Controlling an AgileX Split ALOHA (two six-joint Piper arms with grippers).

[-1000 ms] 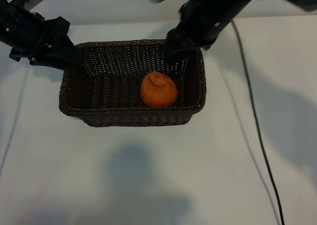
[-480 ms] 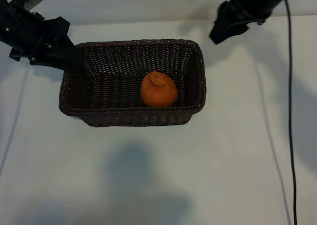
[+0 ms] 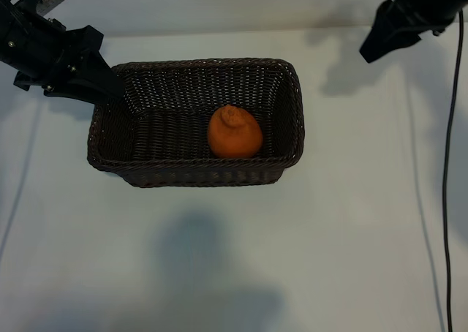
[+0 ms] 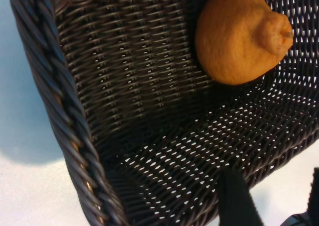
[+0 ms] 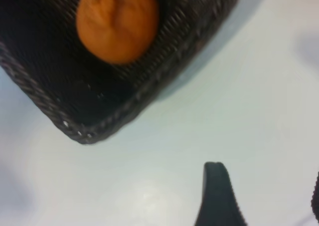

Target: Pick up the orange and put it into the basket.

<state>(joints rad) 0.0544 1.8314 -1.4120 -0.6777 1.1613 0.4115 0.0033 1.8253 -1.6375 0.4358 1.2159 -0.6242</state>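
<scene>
Orange (image 3: 234, 132) in basket (image 3: 110, 138); both pincers released (tips cut off): left (image 3: 110, 87), right (image 3: 371, 48)

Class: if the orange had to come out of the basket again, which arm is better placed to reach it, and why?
Probably the left. The left gripper sits at the basket rim, jaws open, near the orange. The right gripper hangs well clear.

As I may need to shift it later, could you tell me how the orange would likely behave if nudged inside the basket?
The orange is rounded, so it would probably roll, though its raised knob may make that wobbly. The basket has a ridged weave and close walls, which should stop it soon. Its matte skin looks grippy rather than slippery.
</scene>
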